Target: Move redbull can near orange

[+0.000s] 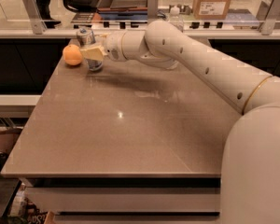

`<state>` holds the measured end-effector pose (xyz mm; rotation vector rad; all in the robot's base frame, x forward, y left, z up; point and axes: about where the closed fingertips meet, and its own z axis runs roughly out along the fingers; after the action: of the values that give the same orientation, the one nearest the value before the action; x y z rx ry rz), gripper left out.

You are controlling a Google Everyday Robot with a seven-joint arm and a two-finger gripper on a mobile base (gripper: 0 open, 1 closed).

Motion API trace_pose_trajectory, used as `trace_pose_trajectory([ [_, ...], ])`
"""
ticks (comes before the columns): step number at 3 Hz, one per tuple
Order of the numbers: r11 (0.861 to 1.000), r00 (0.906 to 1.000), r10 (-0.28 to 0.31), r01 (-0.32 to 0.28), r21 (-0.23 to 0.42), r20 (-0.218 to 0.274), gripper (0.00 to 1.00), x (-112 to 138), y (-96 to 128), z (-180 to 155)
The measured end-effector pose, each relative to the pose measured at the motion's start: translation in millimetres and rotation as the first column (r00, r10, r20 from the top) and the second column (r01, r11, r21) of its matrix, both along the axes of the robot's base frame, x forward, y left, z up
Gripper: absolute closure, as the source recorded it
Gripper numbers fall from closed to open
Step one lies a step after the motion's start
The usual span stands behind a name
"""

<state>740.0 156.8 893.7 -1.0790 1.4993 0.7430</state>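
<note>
The redbull can (86,36) stands upright near the far left corner of the brown table (130,125), its silver top showing above my fingers. The orange (72,55) lies just to the can's left, a small gap apart. My gripper (92,52) reaches in from the right on the white arm (186,55) and is shut on the can's middle, its yellowish fingertips (94,53) covering the can's body. The can's base is at or just above the tabletop.
A clear plastic water bottle (176,17) stands at the table's far edge behind the arm. A glass rail with metal posts (152,6) runs along the back. A cardboard box (213,1) sits beyond it. My white base (256,171) fills the right foreground.
</note>
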Motion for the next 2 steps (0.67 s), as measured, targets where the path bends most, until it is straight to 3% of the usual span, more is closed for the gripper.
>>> trace_pose_trajectory([
  [2, 0.999, 0.9983, 0.033, -0.033, -0.002, -0.048, 1.00, 7.6, 9.2, -10.6],
])
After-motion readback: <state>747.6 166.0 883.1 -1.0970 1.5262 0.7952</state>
